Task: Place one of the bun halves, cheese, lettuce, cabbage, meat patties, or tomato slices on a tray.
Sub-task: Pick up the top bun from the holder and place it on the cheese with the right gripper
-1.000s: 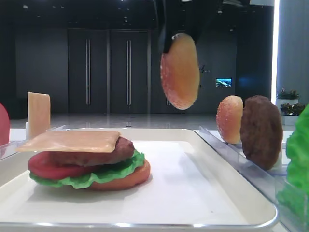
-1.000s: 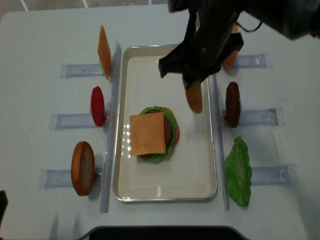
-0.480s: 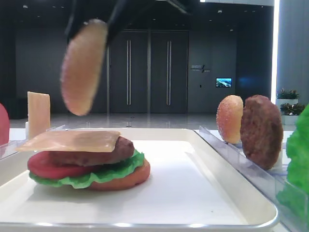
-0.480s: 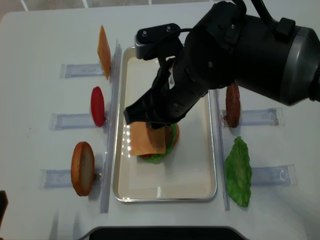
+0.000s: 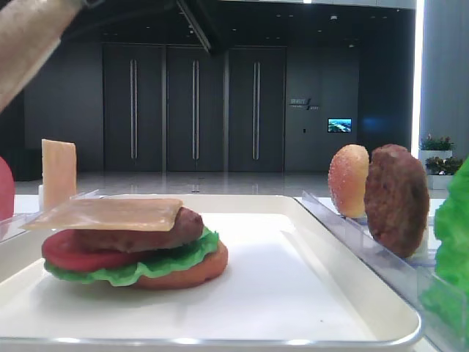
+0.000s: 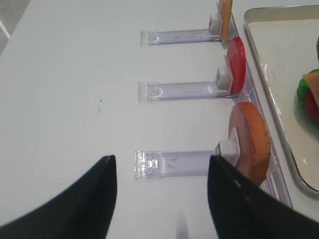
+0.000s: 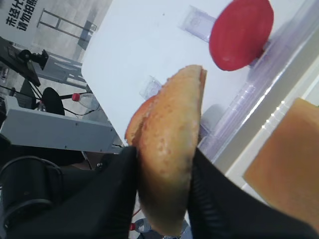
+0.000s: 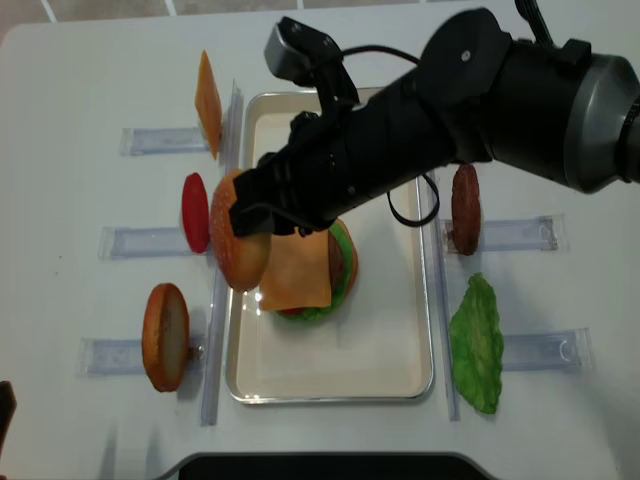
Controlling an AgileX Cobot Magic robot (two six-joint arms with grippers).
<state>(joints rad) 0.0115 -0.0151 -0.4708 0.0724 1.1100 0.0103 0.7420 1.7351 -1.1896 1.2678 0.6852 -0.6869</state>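
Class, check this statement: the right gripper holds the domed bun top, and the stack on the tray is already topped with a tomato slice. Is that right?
Not quite. The right gripper does hold the bun top, but the stack on the tray is topped with a cheese slice, not tomato. The overhead exterior view shows it.

Domed speckled bun top (image 8: 241, 246) on edge above tray's (image 8: 400, 380) left rim

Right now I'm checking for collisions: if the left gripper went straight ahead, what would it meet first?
Probably the clear holder just ahead of the open left gripper, with the bottom bun at its end, though depth is unclear.
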